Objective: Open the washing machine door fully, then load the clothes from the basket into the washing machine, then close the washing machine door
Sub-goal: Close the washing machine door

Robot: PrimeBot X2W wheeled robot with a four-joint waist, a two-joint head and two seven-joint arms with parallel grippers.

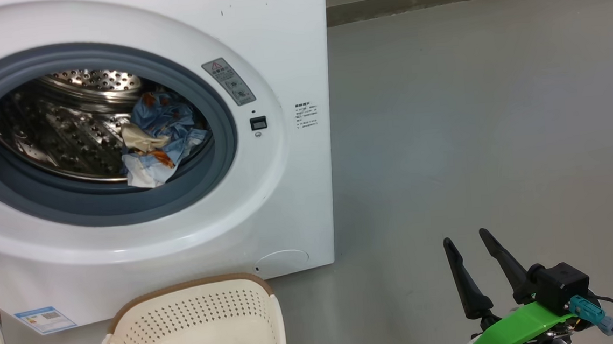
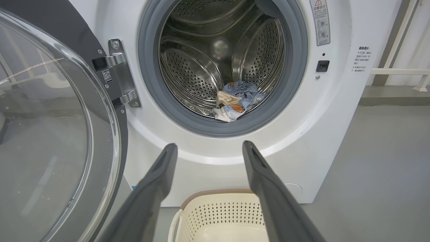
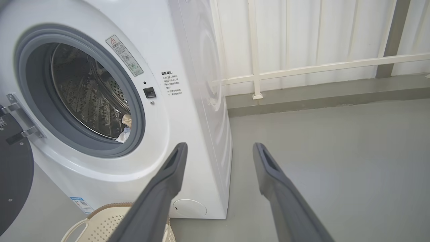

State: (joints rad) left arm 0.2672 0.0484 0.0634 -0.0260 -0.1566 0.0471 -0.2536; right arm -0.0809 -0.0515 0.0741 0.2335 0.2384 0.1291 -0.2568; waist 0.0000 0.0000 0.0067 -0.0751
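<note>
The washing machine [image 1: 287, 44] has its washing machine door [image 2: 50, 134] swung wide open on its left side. The clothes [image 1: 158, 136] lie bunched inside its drum, low and to the right. The basket [image 1: 198, 320] stands on the floor just before it. My left claw [image 2: 209, 145] and right claw [image 1: 465, 236] are both released, grasping nothing.
</note>
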